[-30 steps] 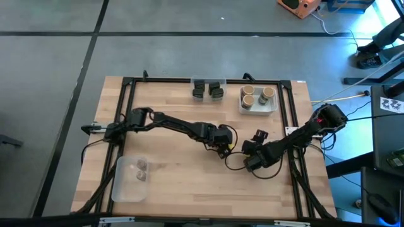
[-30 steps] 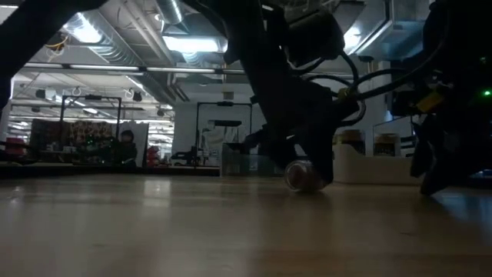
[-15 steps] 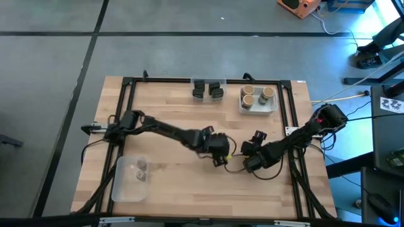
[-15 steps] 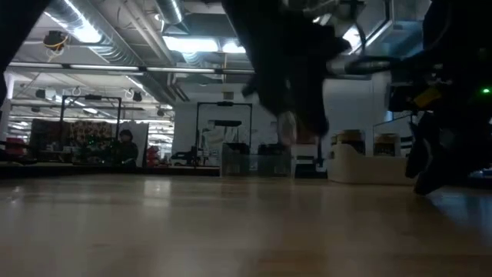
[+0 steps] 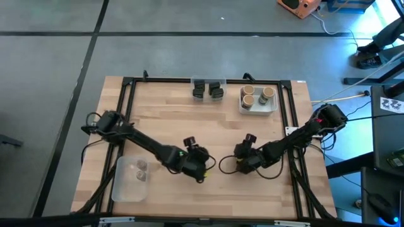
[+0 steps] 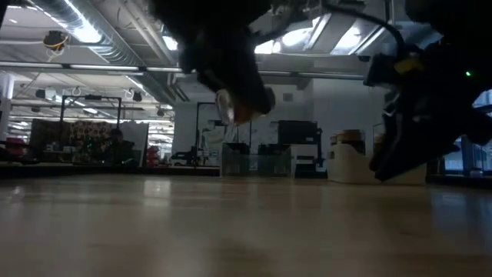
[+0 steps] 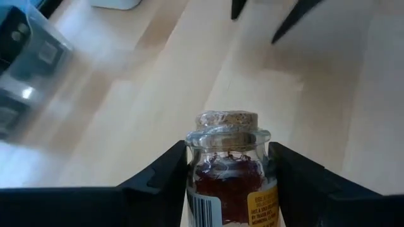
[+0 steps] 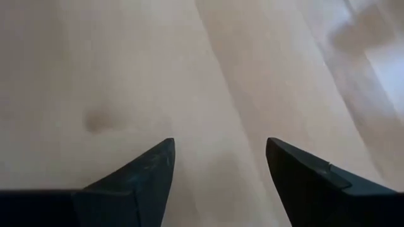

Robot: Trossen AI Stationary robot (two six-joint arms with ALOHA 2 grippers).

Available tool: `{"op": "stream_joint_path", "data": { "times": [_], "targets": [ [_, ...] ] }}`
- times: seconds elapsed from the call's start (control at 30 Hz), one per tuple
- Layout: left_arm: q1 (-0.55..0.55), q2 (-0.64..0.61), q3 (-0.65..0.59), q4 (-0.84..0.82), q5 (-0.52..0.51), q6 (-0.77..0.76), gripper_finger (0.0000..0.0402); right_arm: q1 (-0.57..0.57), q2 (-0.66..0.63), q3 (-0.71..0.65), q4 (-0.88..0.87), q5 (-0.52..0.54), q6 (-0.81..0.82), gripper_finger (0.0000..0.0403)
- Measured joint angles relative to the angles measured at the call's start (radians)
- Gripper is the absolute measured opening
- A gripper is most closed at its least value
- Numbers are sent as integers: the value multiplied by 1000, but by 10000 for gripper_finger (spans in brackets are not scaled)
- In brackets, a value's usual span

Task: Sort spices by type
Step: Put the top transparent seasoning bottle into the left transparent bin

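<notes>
Wooden table (image 5: 189,126), pale butcher-block inside a black frame, seen from above with 2 dark robot arms reaching over its near half. The sorting looks well along: each kind of spice has its own place, so like sits with like.

At the far edge, a white rectangular tray (image 5: 273,107) holds 3 round tan-topped jars (image 5: 249,99). Just beside it to the left, 4 dark boxy jars (image 5: 199,90) sit close together at the far edge. At the near left corner, a shallow clear plastic tray (image 5: 121,189) holds what look like 2 tiny brown-topped jars (image 5: 142,165); they are too small to count with certainty.

The left gripper (image 5: 197,169) hangs over the middle of the table's near half, well apart from the clear tray. Its fingers (image 7: 165,170) are clamped on either side of 1 small glass jar (image 7: 228,165) with a cork stopper and red threads inside. The low view shows this jar (image 6: 229,105) lifted clear of the table. Judging by its cork top, it belongs with the tiny jars in the clear tray, which would explain why it is being carried on that side.

The right gripper (image 5: 242,159) is moving left near the table's middle, a little to the right of the left one. Its fingers (image 8: 136,176) stand apart over bare wood and hold nothing.
</notes>
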Motion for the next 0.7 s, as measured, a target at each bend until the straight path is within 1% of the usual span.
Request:
{"op": "stream_joint_path", "data": {
  "times": [0.1, 0.17, 0.3, 0.4, 0.43, 0.5, 0.63, 0.7],
  "targets": [
    [-14, -59, -162, 224, 8, 15, 172, 0, 0, 0, 84, -6, -32, 248],
    [-18, -90, -273, 427, 31, 52, 172, 0, 0, 0, 136, -6, -54, 248],
    [-8, -95, -486, 897, 136, 155, 172, 0, 0, 0, 272, 13, -115, 248],
    [13, -68, -591, 1201, 229, 241, 172, 0, 7, 1, 378, 12, -174, 248],
    [20, -60, -614, 1260, 257, 270, 172, -1, 11, 0, 412, 13, -197, 248],
    [36, -38, -632, 1316, 304, 305, 172, -2, 24, 1, 489, 5, -254, 248],
    [63, -6, -629, 1329, 393, 342, 172, -7, 41, 0, 606, -20, -346, 248],
    [69, 2, -625, 1327, 400, 353, 172, -10, 41, 0, 659, -73, -373, 248]
  ]
}}
